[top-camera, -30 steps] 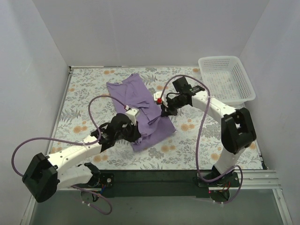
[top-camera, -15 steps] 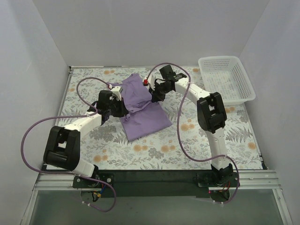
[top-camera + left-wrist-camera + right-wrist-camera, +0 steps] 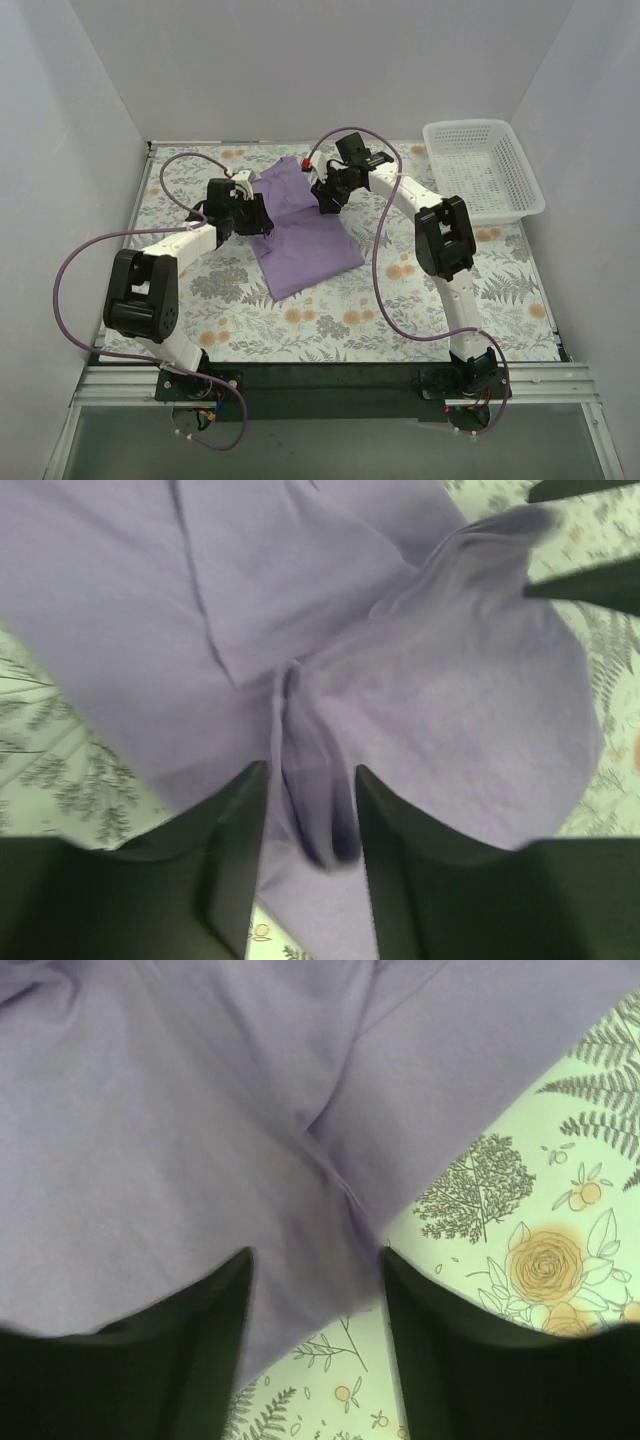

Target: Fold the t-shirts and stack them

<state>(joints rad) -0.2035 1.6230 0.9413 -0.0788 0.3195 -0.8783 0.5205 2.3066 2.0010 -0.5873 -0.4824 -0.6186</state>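
Observation:
The lavender t-shirt (image 3: 305, 245) lies folded on the flowered table cloth, a rough rectangle slanting from the far middle towards the near right. My left gripper (image 3: 262, 218) is low over its far left edge. In the left wrist view the gripper (image 3: 310, 770) is open, and a raised pleat of the t-shirt (image 3: 450, 710) stands loose between the fingers. My right gripper (image 3: 325, 200) is at the far right edge. The right wrist view shows this gripper (image 3: 315, 1252) open too, over the hem of the t-shirt (image 3: 180, 1110), gripping nothing.
A white lattice basket (image 3: 468, 124) stands at the far right corner. The flowered table cloth (image 3: 430, 290) covers the table. Grey walls close in the left, back and right sides. Purple cables loop off both arms above the cloth.
Both arms carried the shirt's near part towards the back, folding it over. Since half a second ago both grippers have opened and let go of the cloth.

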